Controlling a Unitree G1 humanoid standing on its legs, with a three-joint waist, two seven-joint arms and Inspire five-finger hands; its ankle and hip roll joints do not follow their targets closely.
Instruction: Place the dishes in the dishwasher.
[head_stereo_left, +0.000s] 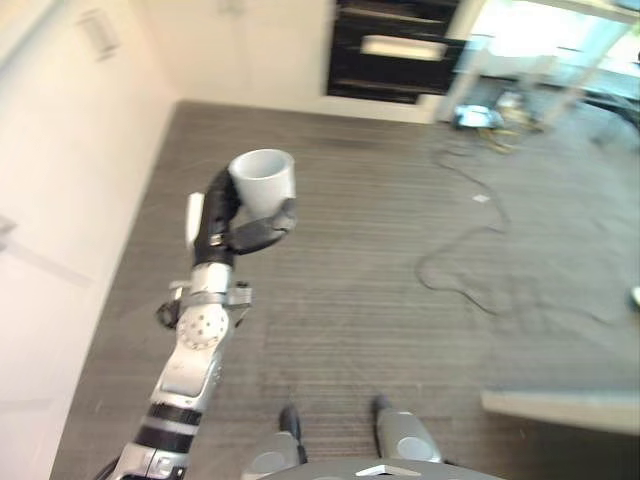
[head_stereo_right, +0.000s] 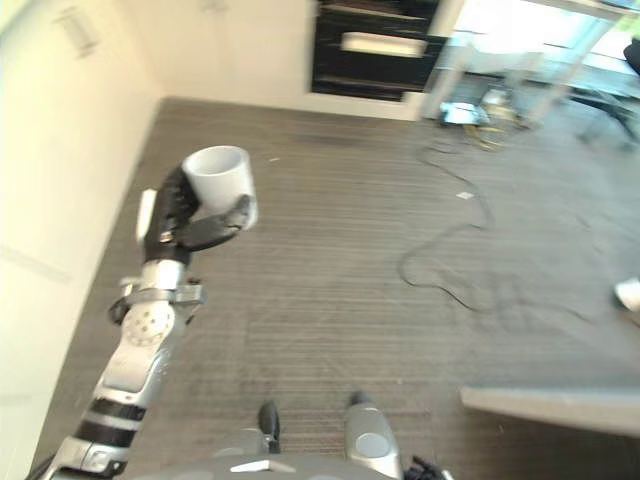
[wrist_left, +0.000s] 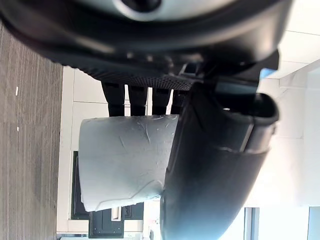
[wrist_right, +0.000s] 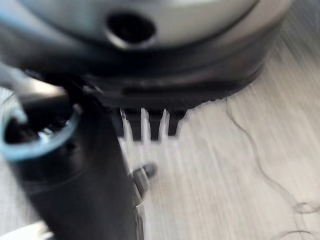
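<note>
A: Where is your dish?

B: Your left hand (head_stereo_left: 228, 222), left of centre in the head view, has its fingers and thumb wrapped round a plain white cylindrical cup (head_stereo_left: 264, 181), held upright with its mouth up, above the grey wood-look floor (head_stereo_left: 400, 260).

A: And your right hand?

B: Your right hand (wrist_right: 75, 165) shows in its own wrist view over the floor, its fingers (wrist_right: 150, 122) straight and holding nothing. A dark built-in appliance (head_stereo_left: 395, 55) sits at the frame's top centre.

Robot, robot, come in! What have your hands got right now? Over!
Left hand shut on white plastic cup, upright over grey floor. Right hand open, holding nothing.
</note>
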